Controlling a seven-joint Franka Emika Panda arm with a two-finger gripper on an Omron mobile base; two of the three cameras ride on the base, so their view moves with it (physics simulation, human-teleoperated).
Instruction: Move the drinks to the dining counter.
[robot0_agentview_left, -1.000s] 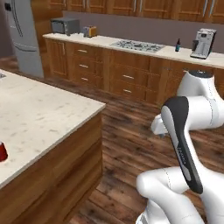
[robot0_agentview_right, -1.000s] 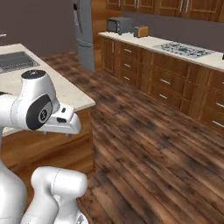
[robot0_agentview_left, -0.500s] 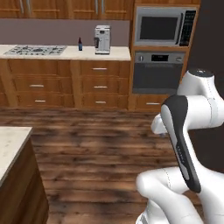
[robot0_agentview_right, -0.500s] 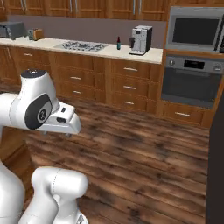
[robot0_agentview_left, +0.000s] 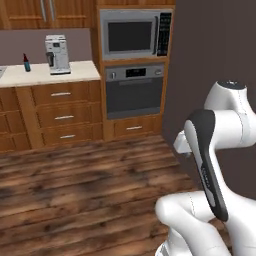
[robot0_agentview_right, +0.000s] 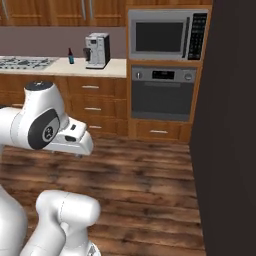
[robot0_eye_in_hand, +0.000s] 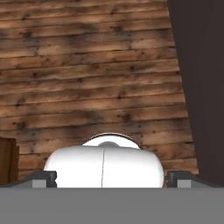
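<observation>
Upper left of both base views: one short dark bottle with blue label (robot0_agentview_left: 26, 63) upright on the beige counter (robot0_agentview_left: 75, 73), near one coffee machine (robot0_agentview_left: 57, 54). One built-in microwave (robot0_agentview_left: 136, 35) above one oven (robot0_agentview_left: 134, 90), centre frame. Stovetop (robot0_agentview_right: 22, 62) at left edge of the right base view. Hand view: gripper (robot0_eye_in_hand: 111, 177) spread wide, two fingertips (robot0_eye_in_hand: 43, 178) at bottom corners, empty, over wood floor (robot0_eye_in_hand: 87, 78).
</observation>
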